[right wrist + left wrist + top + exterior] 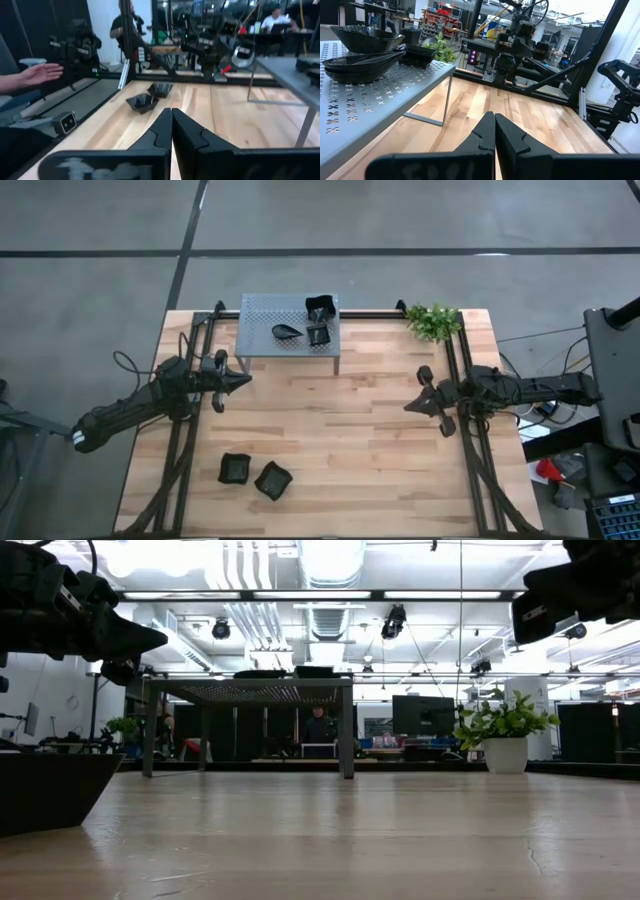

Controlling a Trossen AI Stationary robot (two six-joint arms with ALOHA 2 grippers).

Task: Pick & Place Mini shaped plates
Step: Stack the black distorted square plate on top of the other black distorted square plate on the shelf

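Note:
Two wavy-rimmed black mini plates [235, 469] [272, 480] rest on their bases on the table near its front left; the right wrist view shows them too [143, 102] [161, 89]. More black plates sit on the grey shelf [262, 340]: a teardrop one [287, 332] and square ones [320, 307] [318, 335]. In the left wrist view these are stacked leaf dishes [362, 65] and a wavy dish [367, 37]. My left gripper [245, 380] [494, 117] is shut, level, beside the shelf's near left leg. My right gripper [408, 407] [171, 111] is shut, level, at the table's right, pointing left.
A potted green plant [433, 321] stands at the far right corner. Black frame rails [185, 450] [470, 460] run along both sides of the table. A person's hand [40, 74] shows beyond the table's edge. Bare wood [340, 440] lies between the arms.

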